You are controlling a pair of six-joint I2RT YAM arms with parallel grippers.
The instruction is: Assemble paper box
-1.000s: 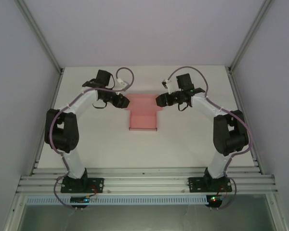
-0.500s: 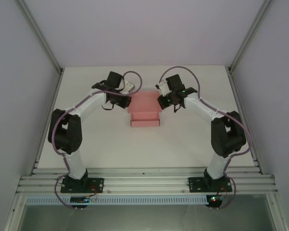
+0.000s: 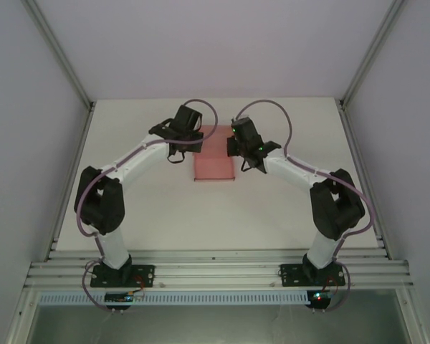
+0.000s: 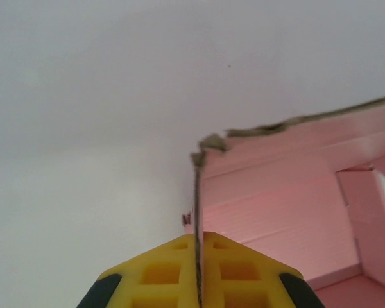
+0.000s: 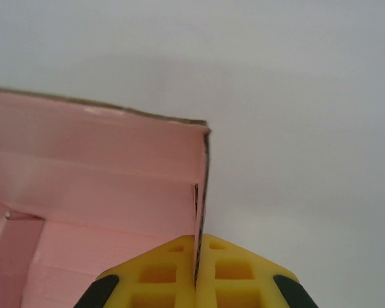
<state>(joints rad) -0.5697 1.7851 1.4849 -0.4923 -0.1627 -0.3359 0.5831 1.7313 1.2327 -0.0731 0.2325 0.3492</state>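
The top external camera sits high above and behind the arm bases, looking down and forward across the white table (image 3: pixel 272 215) from far enough back to take in both arms and the paper box (image 3: pixel 215 168). Each wrist camera rides just behind its own fingers and looks along them from very close. The left gripper (image 4: pixel 197 240) stands at the bottom edge of its view and the right gripper (image 5: pixel 196 249) likewise in its own. All three views share the box, and the wrist views see its pink inside from opposite sides.
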